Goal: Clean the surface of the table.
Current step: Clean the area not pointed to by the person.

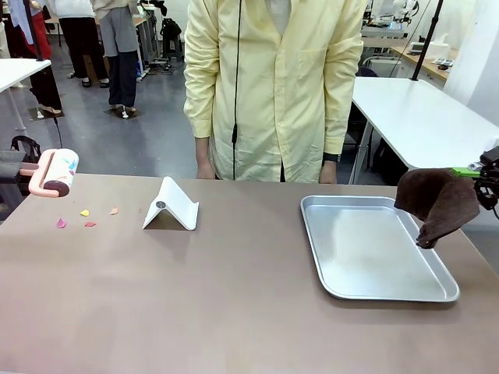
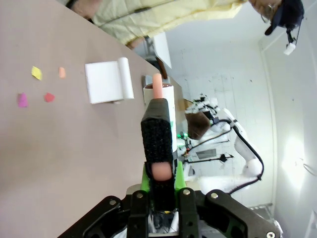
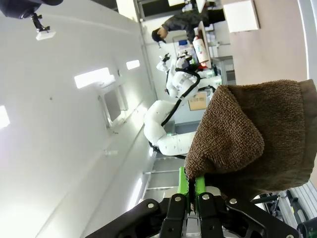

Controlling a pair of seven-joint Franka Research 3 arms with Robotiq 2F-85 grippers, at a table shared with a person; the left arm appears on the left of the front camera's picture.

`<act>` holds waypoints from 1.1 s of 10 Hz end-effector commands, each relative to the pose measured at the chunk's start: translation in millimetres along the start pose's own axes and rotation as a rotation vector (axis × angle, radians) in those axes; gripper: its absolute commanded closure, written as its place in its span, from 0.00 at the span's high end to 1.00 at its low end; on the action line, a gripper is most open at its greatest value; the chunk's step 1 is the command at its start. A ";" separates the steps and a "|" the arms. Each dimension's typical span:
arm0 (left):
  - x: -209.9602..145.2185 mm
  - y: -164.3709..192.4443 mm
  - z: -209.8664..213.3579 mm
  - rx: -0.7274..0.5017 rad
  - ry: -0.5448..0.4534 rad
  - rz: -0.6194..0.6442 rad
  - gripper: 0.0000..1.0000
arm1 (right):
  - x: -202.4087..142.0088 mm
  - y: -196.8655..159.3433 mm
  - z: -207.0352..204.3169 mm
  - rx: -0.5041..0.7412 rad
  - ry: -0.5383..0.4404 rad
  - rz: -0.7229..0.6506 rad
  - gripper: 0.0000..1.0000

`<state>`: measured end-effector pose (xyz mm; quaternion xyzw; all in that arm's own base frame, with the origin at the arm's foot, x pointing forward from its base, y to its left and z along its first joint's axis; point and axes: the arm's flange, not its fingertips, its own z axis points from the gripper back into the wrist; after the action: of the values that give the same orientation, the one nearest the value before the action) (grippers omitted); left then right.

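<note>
Clearly the dirt sits on the left side: four small coloured scraps (image 1: 84, 212) lie in a loose row on the far left part of the worktop (image 1: 234, 312), which spans the whole foreground. The left pincer (image 2: 161, 173) is clamped tight on the black-wrapped handle of a pink lint roller (image 1: 61, 171). The roller hangs in the air at the left edge of the worktop, with its drum just to the far left of the scraps and above them. In the front view the drum looks steeply tilted rather than flat to the surface, while the row of scraps runs left to right.

The right pincer (image 3: 190, 181) is closed on a fold of brown cloth (image 1: 440, 202). The cloth droops over the right rim of a silver tray (image 1: 327, 269), well apart from the scraps. A white folded stand (image 1: 171, 204) sits between scraps and tray, just right of the nearest scrap. A person in a yellow coat (image 1: 273, 86) stands at the far edge with hands down.

The left arm is by far the nearer one. Its next move probably calls for lowering the drum flat onto the worktop and rolling it rightward and nearward along the row, stopping short of the stand.
</note>
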<state>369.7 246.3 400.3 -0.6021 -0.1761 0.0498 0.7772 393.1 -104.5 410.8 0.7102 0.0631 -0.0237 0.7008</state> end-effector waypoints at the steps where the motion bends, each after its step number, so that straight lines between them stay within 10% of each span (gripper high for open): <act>1: -2.9 -16.1 2.2 0.130 -0.029 -0.037 0.20 | -1.6 2.4 -0.7 0.003 0.012 0.004 0.05; 6: 24.2 -11.9 25.3 0.496 -0.129 0.102 0.20 | -1.6 2.4 -0.7 0.003 0.012 0.004 0.05; 11: 30.6 9.1 5.2 0.595 -0.069 0.131 0.20 | -1.6 2.4 -0.7 0.003 0.012 0.004 0.05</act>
<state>398.5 267.5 398.6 -0.3636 -0.1536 0.1650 0.9039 393.1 -104.5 410.6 0.7102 0.0632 -0.0238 0.7007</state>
